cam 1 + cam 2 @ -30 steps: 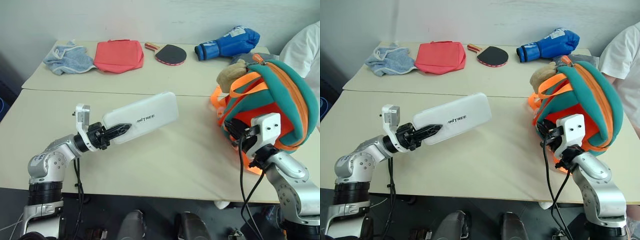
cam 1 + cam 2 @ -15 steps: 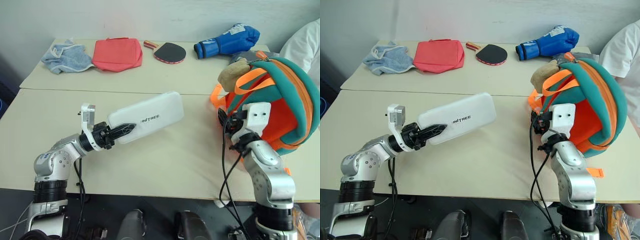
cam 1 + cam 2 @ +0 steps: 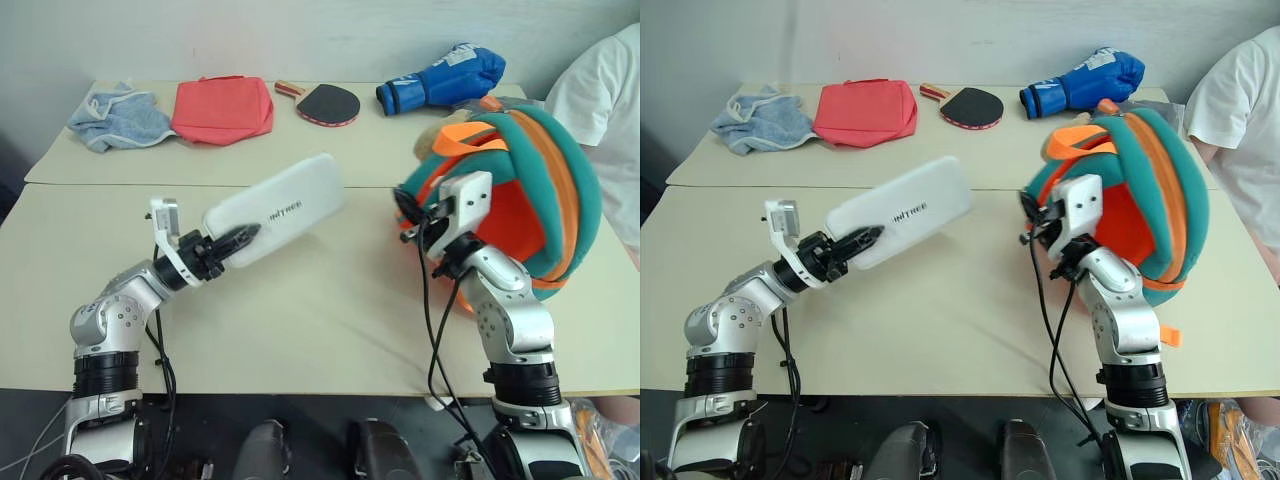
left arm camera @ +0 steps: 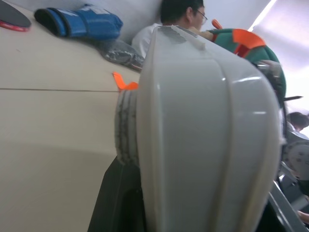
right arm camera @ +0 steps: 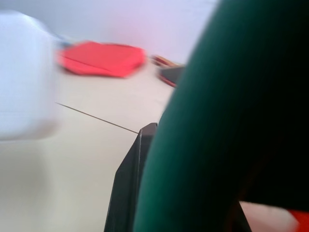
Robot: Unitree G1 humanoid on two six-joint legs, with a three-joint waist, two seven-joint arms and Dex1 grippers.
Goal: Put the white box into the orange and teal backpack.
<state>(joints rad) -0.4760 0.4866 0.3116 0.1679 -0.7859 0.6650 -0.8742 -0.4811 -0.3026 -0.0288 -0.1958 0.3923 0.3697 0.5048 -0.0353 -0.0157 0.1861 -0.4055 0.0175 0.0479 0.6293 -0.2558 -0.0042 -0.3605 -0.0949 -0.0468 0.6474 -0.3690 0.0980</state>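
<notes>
1. The left gripper (image 3: 232,241) has its jaws pinched on the near end of the white box (image 3: 275,207), holding it clear above the counter (image 3: 330,300).
2. From those jaws the white box slants up and away toward the right, its lettered face turned up and its far end pointing at the orange and teal backpack (image 3: 530,200).
3. In the left wrist view the white box (image 4: 207,130) stands right in front of the camera, with a black finger (image 4: 116,203) against its side.
4. The right gripper (image 3: 410,212) sits at the teal rim of the backpack's open mouth; the right wrist view shows a black finger (image 5: 128,186) pressed against the teal fabric (image 5: 227,121), so the jaws are clamped on that edge.
5. The backpack stands tilted, its orange inside facing the left jaws, and a gap of bare counter lies between its mouth and the box's far end.
6. Beyond both jaws, on the far counter, lie a blue cloth (image 3: 115,115), a red pouch (image 3: 222,108), a table-tennis paddle (image 3: 326,102) and a blue boxing glove (image 3: 440,80).
7. A person in a white shirt (image 3: 605,110) sits just past the backpack, on the far side of it from the right jaws.
</notes>
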